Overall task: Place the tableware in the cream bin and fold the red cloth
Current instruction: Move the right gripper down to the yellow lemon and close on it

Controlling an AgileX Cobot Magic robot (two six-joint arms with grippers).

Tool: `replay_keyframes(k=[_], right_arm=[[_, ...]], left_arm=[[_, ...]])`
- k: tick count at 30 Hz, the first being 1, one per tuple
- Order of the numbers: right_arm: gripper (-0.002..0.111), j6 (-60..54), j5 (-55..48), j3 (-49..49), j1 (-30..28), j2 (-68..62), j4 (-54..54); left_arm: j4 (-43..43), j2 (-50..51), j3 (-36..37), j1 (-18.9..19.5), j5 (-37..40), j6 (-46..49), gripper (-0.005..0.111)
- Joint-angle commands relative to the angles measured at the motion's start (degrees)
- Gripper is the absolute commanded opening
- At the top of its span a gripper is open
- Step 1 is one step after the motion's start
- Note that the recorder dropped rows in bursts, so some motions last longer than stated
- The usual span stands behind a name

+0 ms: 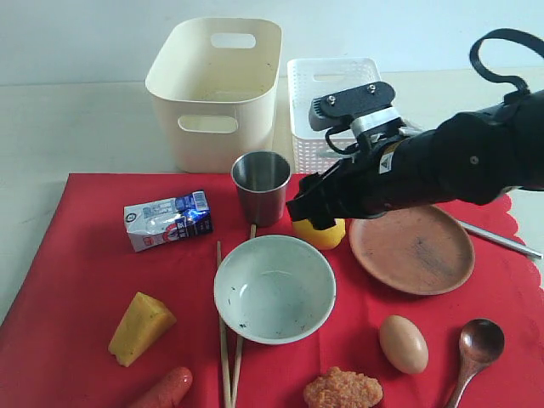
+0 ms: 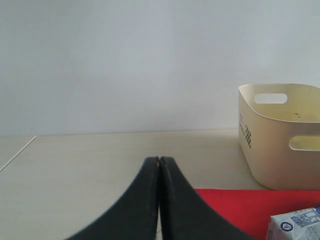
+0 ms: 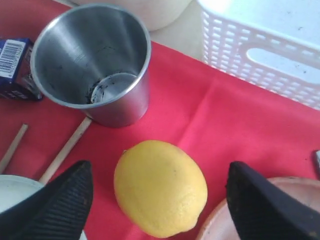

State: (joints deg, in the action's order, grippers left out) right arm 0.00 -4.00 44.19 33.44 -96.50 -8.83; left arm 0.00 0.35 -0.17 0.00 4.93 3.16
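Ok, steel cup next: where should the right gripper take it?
I'd pinch the wall of the steel cup at the rim from above, one finger inside and one outside. It stands upright, open and empty, so the rim is free. Use the side facing the lemon, nearest the open right gripper.

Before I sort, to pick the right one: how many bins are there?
2: the cream bin behind the steel cup, and the white lattice basket beside it, partly behind the right arm.

steel cup [image 1: 261, 185], speckled bowl [image 1: 274, 289], brown plate [image 1: 411, 248], wooden spoon [image 1: 478, 344] and chopsticks [image 1: 223, 331] are lying on the red cloth [image 1: 76, 280], with the cream bin [image 1: 212, 151] standing behind.
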Motion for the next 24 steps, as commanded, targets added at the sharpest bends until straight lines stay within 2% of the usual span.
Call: replay_keyframes(k=[1,15,17,22,24], right_arm=[[0.072,-1.43,-0.69,2.55,0.25,-4.31,0.5],[0.07,-1.43,-0.43,5.42,-0.12,-9.37,2.37],[0.066,-1.43,-1.12,5.42,-0.12,-9.37,2.37],[0.047,-1.43,-2.48,5.42,-0.12,-9.37,2.47],[0.043,-1.43,-3.24,5.42,-0.12,-9.37,2.47]], left_arm=[[-0.78,-0.35,0.17,0.06,0.14,0.06,0.003],[-0.78,-0.35,0.17,0.06,0.14,0.06,0.003],[-0.78,-0.35,0.17,0.06,0.14,0.06,0.003],[-0.78,-0.35,0.17,0.06,0.14,0.06,0.003],[-0.78,-0.35,0.17,0.06,0.14,0.06,0.003]])
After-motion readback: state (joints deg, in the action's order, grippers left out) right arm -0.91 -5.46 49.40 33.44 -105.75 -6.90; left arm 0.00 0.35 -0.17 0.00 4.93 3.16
